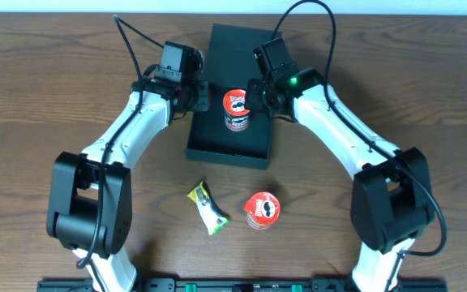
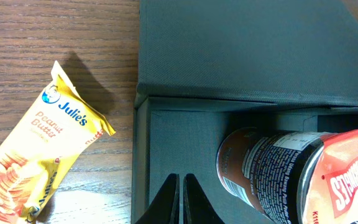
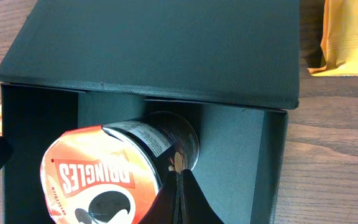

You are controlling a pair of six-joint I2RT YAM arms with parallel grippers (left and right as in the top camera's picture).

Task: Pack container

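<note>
Brown wood surface [image 1: 55, 81] is seen with the open container [image 1: 227, 156] set in its middle, one can [image 1: 236, 109] already put inside, a second can [image 1: 261, 210] and three snack packs [image 1: 207, 208] left outside, and the left fingers [image 2: 168, 199] and right fingers [image 3: 166, 202] pressed together, empty.

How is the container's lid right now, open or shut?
The container is open: its lid is swung back, exposing the interior, where a red chip can stands upright.
</note>
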